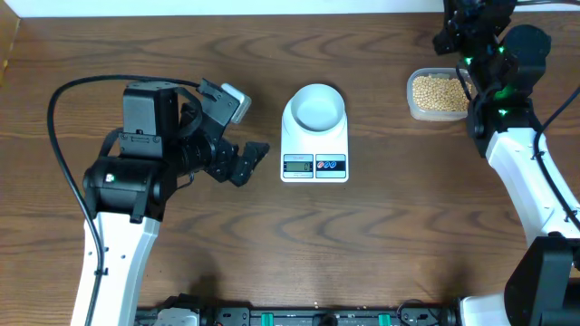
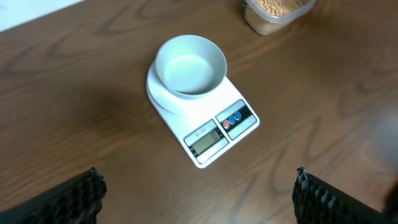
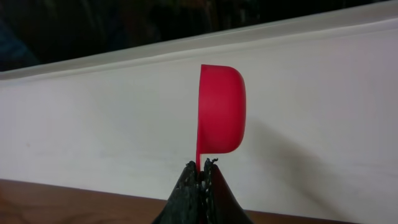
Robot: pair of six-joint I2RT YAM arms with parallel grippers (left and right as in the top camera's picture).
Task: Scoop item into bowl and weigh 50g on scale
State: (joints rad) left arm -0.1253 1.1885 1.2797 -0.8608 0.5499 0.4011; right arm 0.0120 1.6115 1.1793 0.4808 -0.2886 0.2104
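Right gripper point(image 3: 201, 167) pinching red scoop point(image 3: 221, 109) by its handle, table's far right corner.
Left gripper point(image 2: 199, 193) wide, gripping nothing; bowl point(image 2: 189, 65) sits on scale point(image 2: 211, 134); soybeans point(image 1: 437, 89) in clear tub point(image 1: 413, 107).

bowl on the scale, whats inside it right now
Nothing visible: the bowl shows a bare pale inside in both the overhead and left wrist views. The beans sit in the clear tub, apart from the scale. The scale's platform under the bowl is covered, so unseen.

I'm looking at a robotics lab bench: a wood-grain table point(image 1: 381, 244) against a white wall point(image 3: 93, 118), two arms point(image 1: 122, 181) at its edge, a black cable point(image 1: 53, 136) looping.
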